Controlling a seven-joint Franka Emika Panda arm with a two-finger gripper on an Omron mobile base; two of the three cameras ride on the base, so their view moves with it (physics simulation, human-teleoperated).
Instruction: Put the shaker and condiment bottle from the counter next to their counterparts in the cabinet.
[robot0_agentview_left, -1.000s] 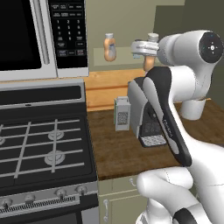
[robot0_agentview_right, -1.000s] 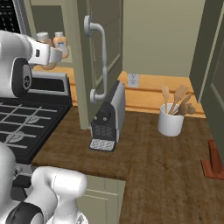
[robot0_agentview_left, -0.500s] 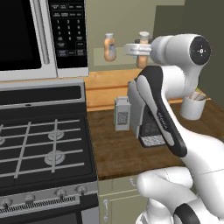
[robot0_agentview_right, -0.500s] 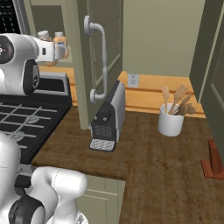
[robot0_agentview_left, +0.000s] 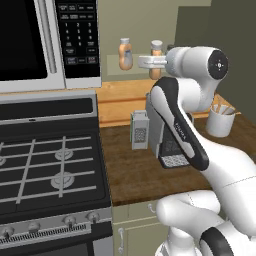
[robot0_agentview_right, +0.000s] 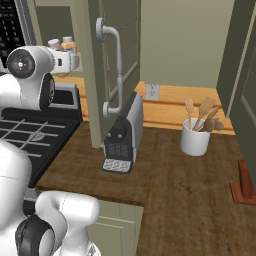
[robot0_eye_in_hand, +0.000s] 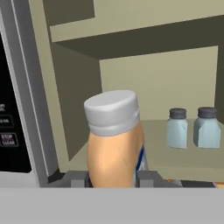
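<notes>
My gripper (robot0_eye_in_hand: 113, 178) is shut on the condiment bottle (robot0_eye_in_hand: 114, 144), an orange bottle with a pale cap, upright between the fingers (robot0_eye_in_hand: 76, 178). In the left base view the held bottle (robot0_agentview_left: 156, 52) hangs at the open cabinet's shelf (robot0_agentview_left: 112, 67), a little right of its counterpart bottle (robot0_agentview_left: 125, 54), which stands on that shelf. The hand view shows two pale blue, grey-capped shakers (robot0_eye_in_hand: 177, 127) (robot0_eye_in_hand: 207, 127) side by side further in on the shelf (robot0_eye_in_hand: 183, 159), to the right of the held bottle. The brown wood counter (robot0_agentview_left: 135, 170) lies below.
The white microwave (robot0_agentview_left: 45, 40) borders the cabinet on the left, above the black stove (robot0_agentview_left: 45, 170). The open cabinet door (robot0_agentview_right: 115, 65) with its grey handle hangs over the counter. A grey grater (robot0_agentview_left: 139, 131), a dark appliance (robot0_agentview_right: 122, 137) and a white utensil pot (robot0_agentview_right: 195, 140) stand on the counter.
The hand has carried the held bottle a little to the left, closer to the bottle on the shelf. The grip has stayed shut.
</notes>
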